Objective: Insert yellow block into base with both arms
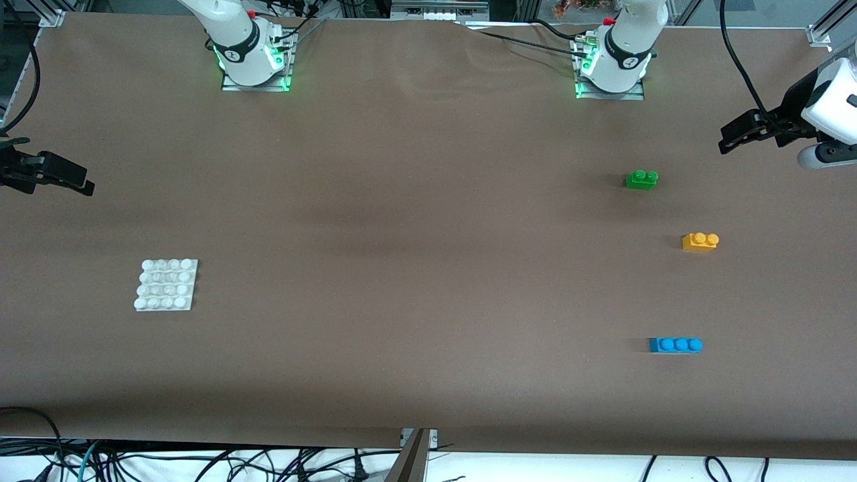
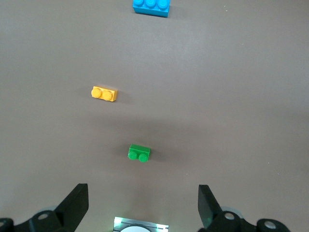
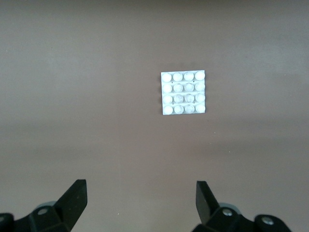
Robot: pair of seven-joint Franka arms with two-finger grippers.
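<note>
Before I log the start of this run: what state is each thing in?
yellow block: loose on table, studs up
base: flat, nothing on it
green brick: loose, upright
blue brick: loose, upright
left tool: open, empty
right tool: open, empty

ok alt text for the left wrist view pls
Three toy bricks lie on a brown table below the left gripper, whose jaws stand open and empty: a green brick closest, the yellow block past it, and a blue brick at the frame's edge.
</note>
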